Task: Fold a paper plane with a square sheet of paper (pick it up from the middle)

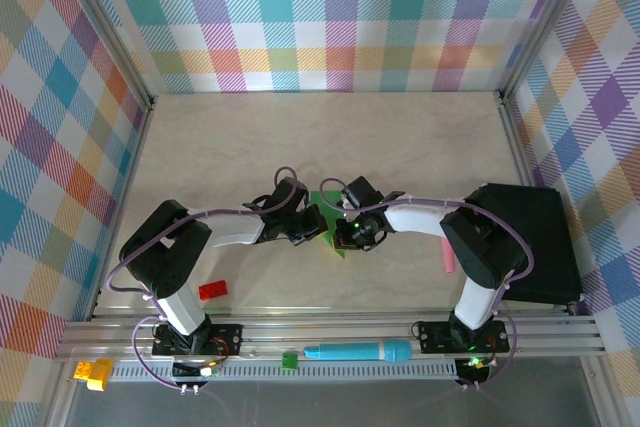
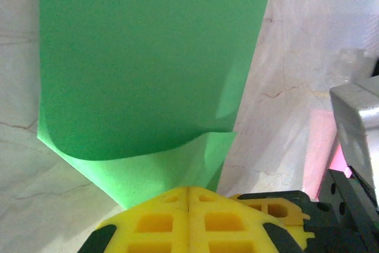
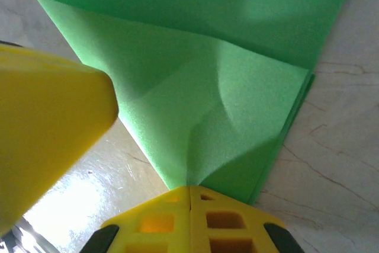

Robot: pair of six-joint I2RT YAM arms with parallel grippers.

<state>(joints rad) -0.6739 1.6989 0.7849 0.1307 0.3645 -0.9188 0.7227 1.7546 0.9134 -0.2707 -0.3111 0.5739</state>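
Bright-green paper (image 2: pixel 136 69), pastel plaid walls (image 1: pixel 330 17), marbled beige table (image 1: pixel 330 137)

Top view: green paper sheet (image 1: pixel 322 205) mostly hidden under both arms; pink object (image 1: pixel 448 259) partly behind the right arm. Wrist views: sheet cropped by top edge; nearby yellow gripper finger (image 3: pixel 47 134) blurred, cropped left.

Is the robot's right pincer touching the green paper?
Touching. In the right wrist view, the right pincer is shut, and the green paper runs straight into the seam between its yellow tips, pinched there.
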